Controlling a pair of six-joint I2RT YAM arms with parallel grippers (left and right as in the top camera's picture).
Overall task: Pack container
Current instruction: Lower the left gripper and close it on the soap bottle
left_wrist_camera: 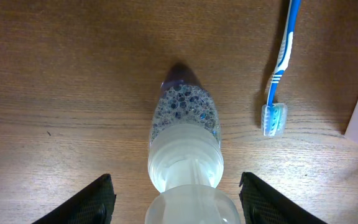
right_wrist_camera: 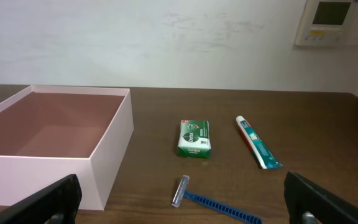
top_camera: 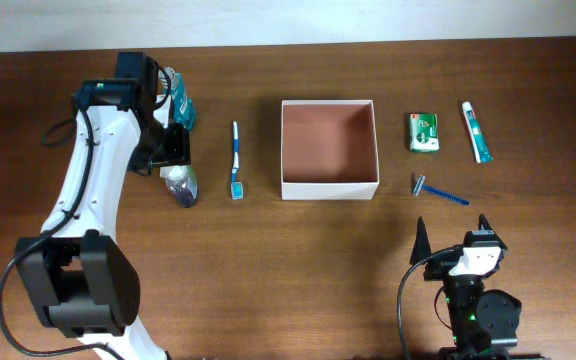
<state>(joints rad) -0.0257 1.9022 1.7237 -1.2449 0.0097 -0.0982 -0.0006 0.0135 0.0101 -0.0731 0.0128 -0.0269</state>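
Far left of the wooden table: left gripper, jaws spread to either side of a clear, bubble-filled bottle standing upright, not touching it; just right, a blue-and-white toothbrush. Centre: the container, upright, open top. Right: green soap box, toothpaste tube beside it, blue razor nearer the front, then right gripper at the front edge, jaws spread wide.

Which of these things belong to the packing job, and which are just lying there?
For the job, likely: container, bottle, toothbrush, soap, toothpaste, razor, teal packet.
Just there: wall panel, table.
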